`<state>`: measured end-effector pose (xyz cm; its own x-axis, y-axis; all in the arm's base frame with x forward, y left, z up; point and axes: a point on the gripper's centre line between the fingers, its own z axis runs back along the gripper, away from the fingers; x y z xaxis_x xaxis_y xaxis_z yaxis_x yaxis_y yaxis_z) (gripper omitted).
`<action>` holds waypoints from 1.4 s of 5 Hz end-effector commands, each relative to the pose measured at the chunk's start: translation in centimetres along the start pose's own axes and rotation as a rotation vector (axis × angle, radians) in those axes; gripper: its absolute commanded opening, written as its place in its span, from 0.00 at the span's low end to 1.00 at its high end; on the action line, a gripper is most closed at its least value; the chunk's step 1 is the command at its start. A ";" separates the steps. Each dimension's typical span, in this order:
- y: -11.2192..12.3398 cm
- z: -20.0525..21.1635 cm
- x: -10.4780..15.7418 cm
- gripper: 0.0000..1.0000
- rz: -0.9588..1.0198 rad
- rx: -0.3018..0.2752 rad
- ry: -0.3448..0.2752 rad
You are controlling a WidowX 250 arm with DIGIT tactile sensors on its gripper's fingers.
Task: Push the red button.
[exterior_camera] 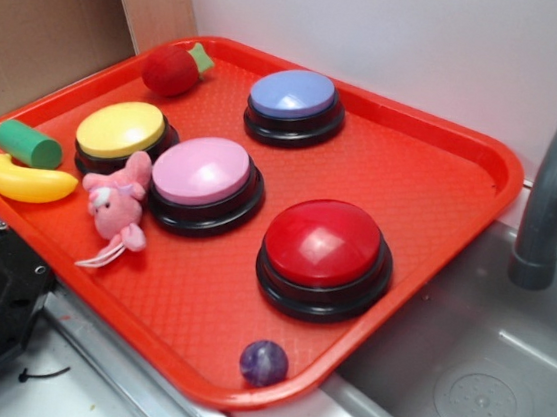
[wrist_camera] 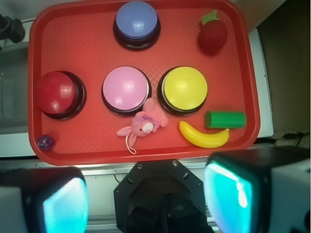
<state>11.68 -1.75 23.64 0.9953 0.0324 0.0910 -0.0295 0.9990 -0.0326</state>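
Claw [wrist_camera: 146, 199], seen only in the wrist view, hangs high above the red tray [wrist_camera: 87, 43] with its two fingers spread apart and empty. The red button [exterior_camera: 324, 255] sits untouched near the tray's sink-side edge, beside the pink button [exterior_camera: 204, 181]. A good press would centre over the dome, descend vertically, and avoid the purple ball [exterior_camera: 264, 362].
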 end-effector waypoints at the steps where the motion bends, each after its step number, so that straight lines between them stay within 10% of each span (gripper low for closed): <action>1: 0.0 0.0 0.0 1.00 0.000 0.000 0.000; 3: -11.0 -7.4 7.6 1.00 -0.509 0.075 -0.136; 4: -16.6 -10.4 6.0 1.00 -0.754 0.016 -0.088; 7: -17.8 -14.4 5.8 1.00 -0.739 -0.099 0.086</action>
<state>19.78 -18.53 8.25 0.7580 -0.6519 -0.0210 0.6486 0.7568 -0.0805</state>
